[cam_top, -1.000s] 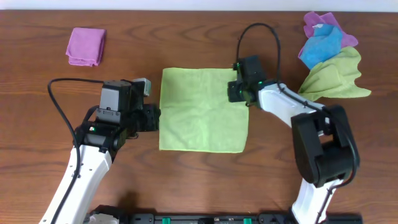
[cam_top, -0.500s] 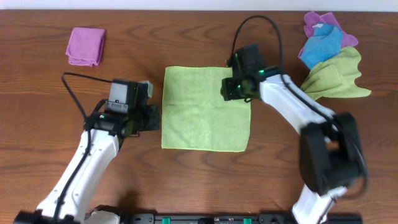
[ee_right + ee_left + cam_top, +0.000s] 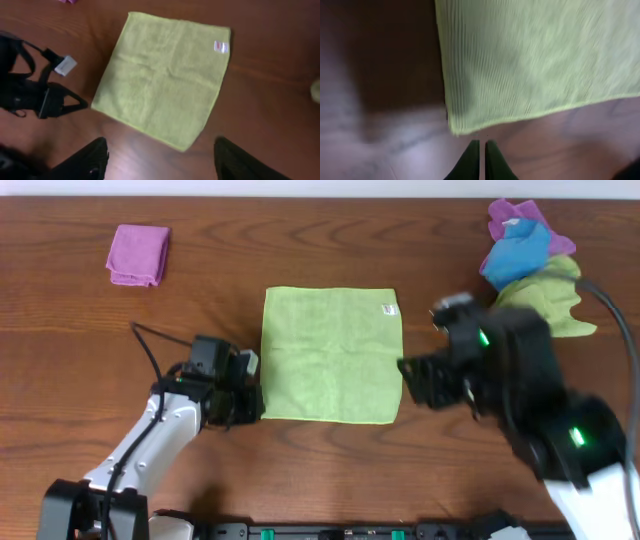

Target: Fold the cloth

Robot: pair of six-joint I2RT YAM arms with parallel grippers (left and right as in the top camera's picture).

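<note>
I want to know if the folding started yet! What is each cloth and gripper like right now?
Green cloth: spread flat, not folded.
Purple cloth: folded, lying apart.
Cloth pile: crumpled heap.
Left gripper: shut, empty, by the green cloth's corner.
Right gripper: open, empty.

Nothing can be read; the white tag (image 3: 389,308) on the green cloth (image 3: 330,355) is too small.

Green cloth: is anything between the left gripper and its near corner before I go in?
Nothing visible does. In the left wrist view the left gripper points at the green cloth's near corner, with only bare table between them. The folded purple cloth lies far off, toward the table's far left.
</note>
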